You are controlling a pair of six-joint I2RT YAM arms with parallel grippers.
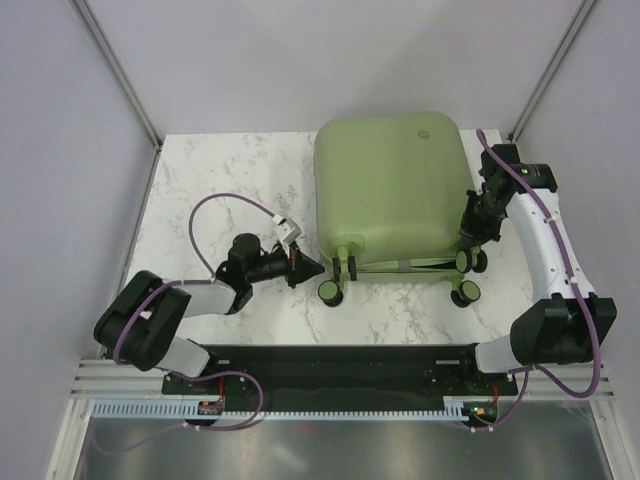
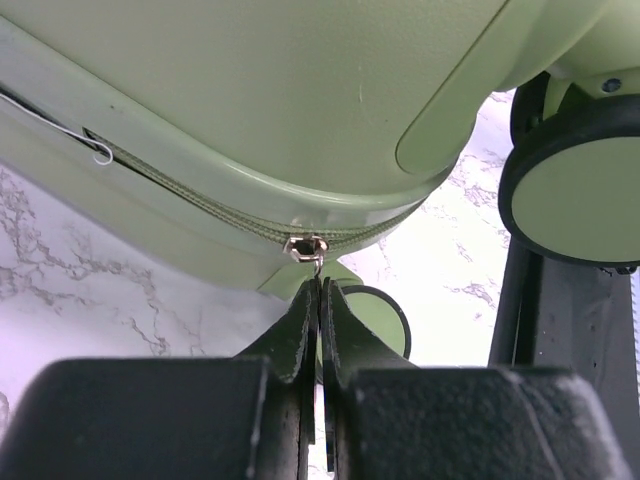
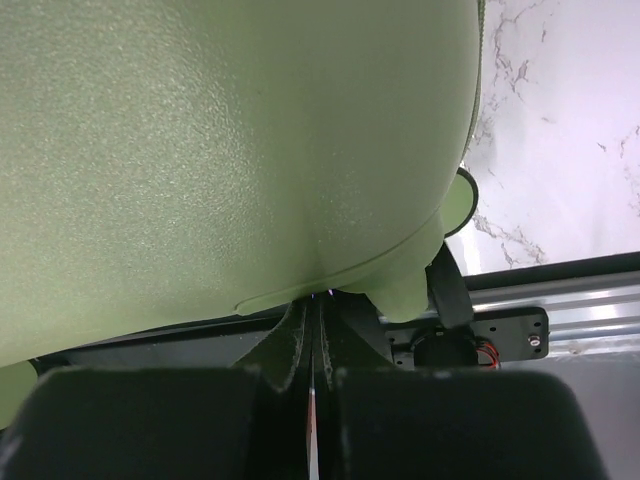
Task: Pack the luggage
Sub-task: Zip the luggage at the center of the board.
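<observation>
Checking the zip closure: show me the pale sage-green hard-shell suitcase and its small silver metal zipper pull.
Pale green suitcase (image 1: 390, 180), top external view, middle of the shell.
Silver zipper pull (image 2: 317, 263), left wrist view, its hanging tab.

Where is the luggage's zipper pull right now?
In the left wrist view the zipper pull sits mid-frame on the seam of the luggage, right at the tips of the left gripper's shut fingers, left of a caster wheel.

Most of zipper pull (image 2: 317, 262) hidden between left gripper (image 2: 319, 287) fingers; logo (image 1: 424, 131) unreadable.
</observation>
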